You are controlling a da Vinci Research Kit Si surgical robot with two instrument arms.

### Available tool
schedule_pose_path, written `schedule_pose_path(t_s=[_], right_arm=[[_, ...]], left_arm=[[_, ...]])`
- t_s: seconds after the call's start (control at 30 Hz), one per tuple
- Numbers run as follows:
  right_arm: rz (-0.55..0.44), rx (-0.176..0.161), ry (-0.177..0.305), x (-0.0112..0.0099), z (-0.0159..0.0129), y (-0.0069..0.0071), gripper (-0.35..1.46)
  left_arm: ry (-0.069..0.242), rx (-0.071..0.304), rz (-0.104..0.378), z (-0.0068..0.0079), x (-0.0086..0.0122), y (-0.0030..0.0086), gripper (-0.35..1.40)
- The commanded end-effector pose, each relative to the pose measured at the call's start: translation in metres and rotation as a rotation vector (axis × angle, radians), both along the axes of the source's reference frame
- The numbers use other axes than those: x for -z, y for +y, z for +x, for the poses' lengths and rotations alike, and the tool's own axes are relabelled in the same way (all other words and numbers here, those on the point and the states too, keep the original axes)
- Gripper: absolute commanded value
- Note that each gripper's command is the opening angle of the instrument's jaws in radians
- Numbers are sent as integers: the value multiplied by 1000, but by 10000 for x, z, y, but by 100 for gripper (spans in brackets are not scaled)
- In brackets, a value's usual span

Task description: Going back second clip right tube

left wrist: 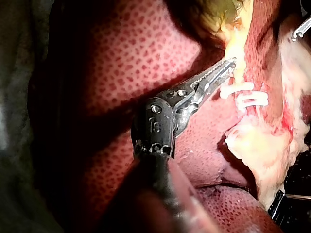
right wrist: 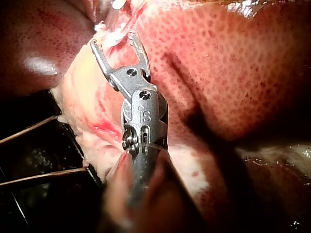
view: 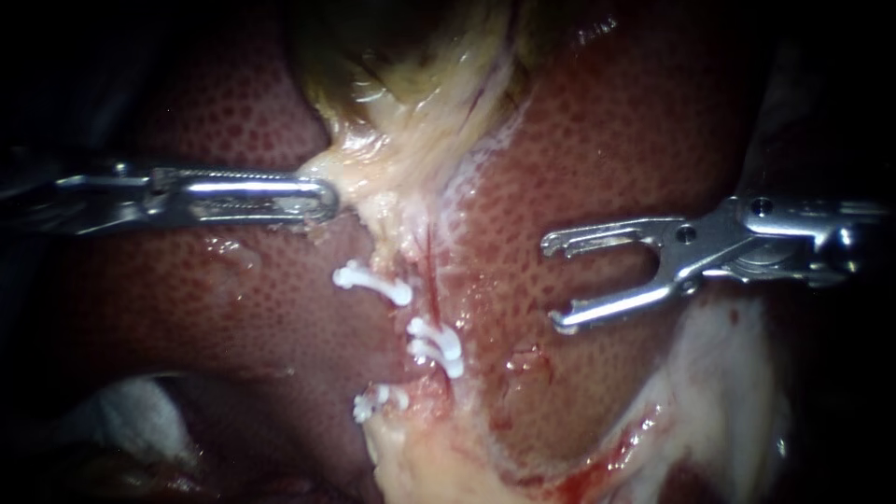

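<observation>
**Open jaws beside fresh clips: the risks on the way out**

The right instrument (view: pixel 557 284) hangs over the liver (view: pixel 607 140) with its jaws wide apart and nothing between them. It is near the clips but not touching them. The tube (view: pixel 432 280) runs down the pale strand in the middle. Two white clips (view: pixel 437 343) sit on it close together, so I judge that the clipping is finished and only the retreat remains.

The left instrument (view: pixel 327 198) has its jaws clamped on the pale tissue (view: pixel 373 177) just under the gallbladder (view: pixel 411 56), and this keeps the strand stretched.

- An open jaw tip can catch a clip or the tube if the instrument swings sideways towards them instead of going straight back along its shaft. A dragged clip may loosen or tear the tube.
- The lower jaw lies close over the liver, so a small dip can scratch the soft surface and make it bleed.
- If the left instrument pulls harder or lets go suddenly, the tension on the strand changes. The two clips, and also the single clip (view: pixel 371 282) and the lowest clip (view: pixel 376 402), can shift.

Bringing the jaws together before moving would reduce the first two risks.
</observation>
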State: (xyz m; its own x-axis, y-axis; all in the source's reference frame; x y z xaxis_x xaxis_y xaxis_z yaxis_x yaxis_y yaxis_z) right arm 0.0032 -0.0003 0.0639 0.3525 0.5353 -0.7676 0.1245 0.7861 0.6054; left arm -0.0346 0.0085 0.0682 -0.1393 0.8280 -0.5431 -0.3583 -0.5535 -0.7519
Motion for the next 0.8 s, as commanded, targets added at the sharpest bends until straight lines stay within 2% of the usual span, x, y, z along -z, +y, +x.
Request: schedule_pose_path(t_s=[0.03, 0.2, 0.3, 0.8], right_arm=[[0, 0, 0, 0, 0, 0, 49], [0, 0, 0, 0, 1, 0, 50], [0, -1, -1, 0, 2, 0, 50], [0, -1, -1, 0, 3, 0, 50]], left_arm=[[0, -2, 5, -4, -4, 0, -35], [2, -12, 10, -21, -16, -2, -35], [1, -14, 10, -25, -18, -3, -35], [1, -15, 10, -24, -18, -3, -35]])
